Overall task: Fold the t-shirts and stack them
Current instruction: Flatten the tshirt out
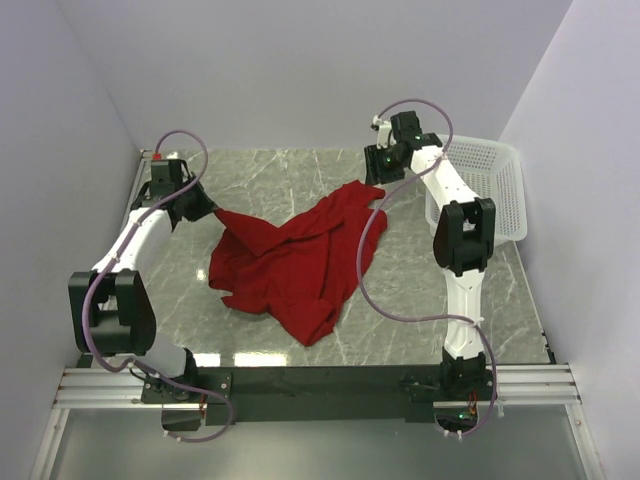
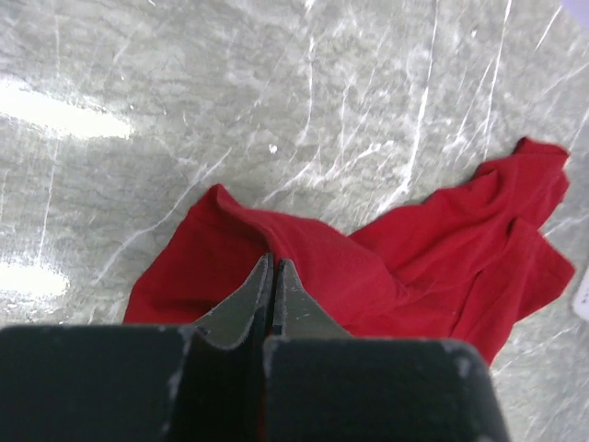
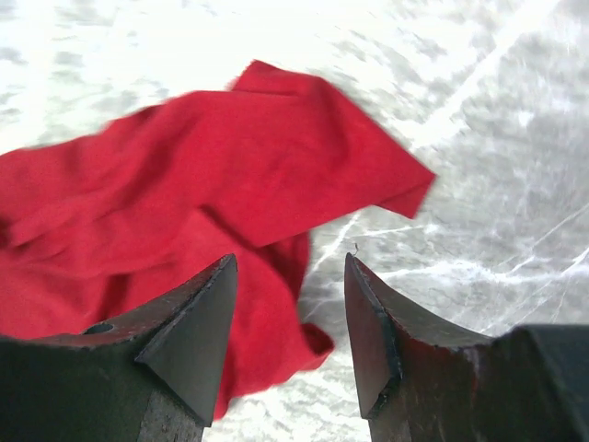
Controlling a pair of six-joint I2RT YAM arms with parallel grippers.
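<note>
A crumpled deep red t-shirt (image 1: 290,260) lies in a loose heap in the middle of the marble table. My left gripper (image 1: 208,211) sits at the shirt's left corner, and that corner is drawn out toward it. In the left wrist view its jaws (image 2: 273,262) are pressed together on a ridge of the red cloth (image 2: 414,249). My right gripper (image 1: 377,170) hovers over the shirt's far right corner. In the right wrist view it (image 3: 290,262) stands open above the cloth's edge (image 3: 184,166), with nothing between its fingers.
A white mesh basket (image 1: 495,185) stands at the back right, just beyond the right arm. White walls close in the grey marble table (image 1: 280,170) on three sides. A purple cable from the right arm loops over the shirt's right side.
</note>
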